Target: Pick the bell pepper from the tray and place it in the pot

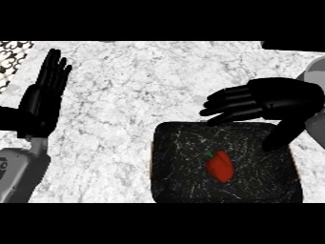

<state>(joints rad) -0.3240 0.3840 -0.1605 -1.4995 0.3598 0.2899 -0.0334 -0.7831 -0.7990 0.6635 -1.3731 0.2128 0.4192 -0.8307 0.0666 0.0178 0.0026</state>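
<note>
Bell pepper [220,166]: red, lying near centre of dark tray [179,143], lower right of frame. Right hand [277,100]: above tray's upper edge, fingers relaxed, spread, holding nothing. Left hand [42,97]: open, fingers up, resting at left edge over marble counter [137,86].

I see the red bell pepper [220,165] with its green stem pointing to eleven o'clock, lying near the middle of the dark, white-veined tray [179,162] on the marble bench [123,95].
</note>
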